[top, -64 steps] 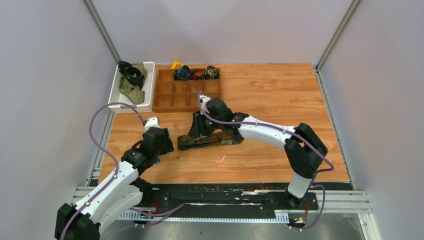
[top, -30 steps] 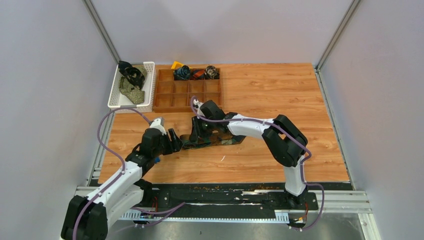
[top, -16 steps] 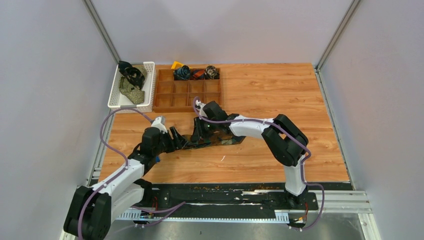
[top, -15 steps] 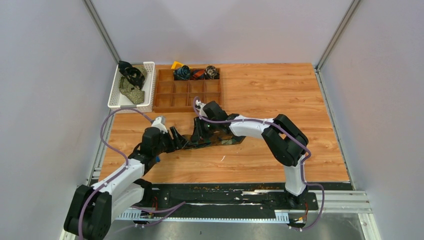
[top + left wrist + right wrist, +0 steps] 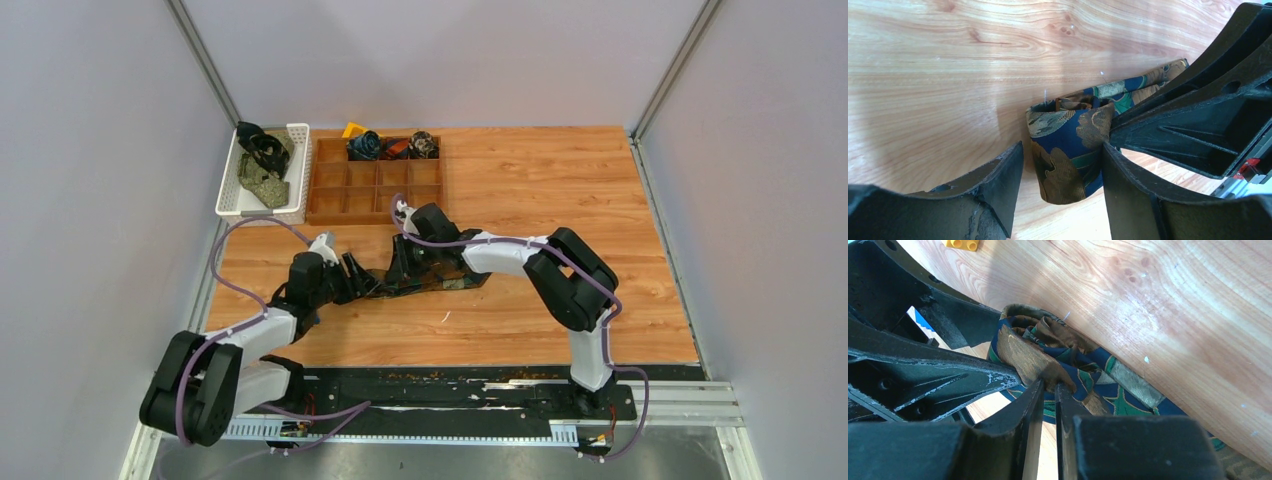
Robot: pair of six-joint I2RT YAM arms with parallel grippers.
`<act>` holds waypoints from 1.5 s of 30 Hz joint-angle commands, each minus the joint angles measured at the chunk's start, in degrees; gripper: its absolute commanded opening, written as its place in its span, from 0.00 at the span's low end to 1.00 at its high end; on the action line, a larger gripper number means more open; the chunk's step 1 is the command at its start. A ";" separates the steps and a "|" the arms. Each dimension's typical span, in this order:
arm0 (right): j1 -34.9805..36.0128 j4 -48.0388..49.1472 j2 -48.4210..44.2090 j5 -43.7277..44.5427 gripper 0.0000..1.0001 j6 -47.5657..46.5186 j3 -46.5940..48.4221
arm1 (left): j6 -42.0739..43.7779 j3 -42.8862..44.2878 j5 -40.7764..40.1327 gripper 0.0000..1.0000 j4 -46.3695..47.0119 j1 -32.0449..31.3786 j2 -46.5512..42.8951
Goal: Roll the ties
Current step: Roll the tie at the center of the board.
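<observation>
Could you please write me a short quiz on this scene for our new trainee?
1. True or false: the left claw is clamped shut.
2. What does the right claw pinch? A) fabric of the tie B) a yellow block C) the rim of the basket
3. Fill in: the rolled ties sit in the ___ row of the wooden tray.
Key: 1 false; 2 A; 3 far.

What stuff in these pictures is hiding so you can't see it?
- Top view: the right gripper covers most of the tie, so how far it is rolled is hidden.
- Left wrist view: the tie's long end is hidden behind the right gripper's black finger.
- Right wrist view: the top edge cuts off the yellow block.
- Top view: the rolled ties in the wooden organizer are too small for patterns.
</observation>
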 commanded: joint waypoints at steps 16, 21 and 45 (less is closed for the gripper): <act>-0.10 -2.58 -6.74 0.78 0.22 -0.51 -1.30 | 3.19 1.84 -2.07 0.47 -8.08 -0.10 -2.66; 0.57 -2.51 -8.40 0.69 0.23 0.15 -1.75 | 5.94 4.27 -6.41 0.47 -18.13 -2.07 -7.41; -1.59 -8.22 -16.38 9.15 0.40 -4.24 -5.81 | 10.50 21.00 -31.48 0.48 -44.10 -12.32 -1.68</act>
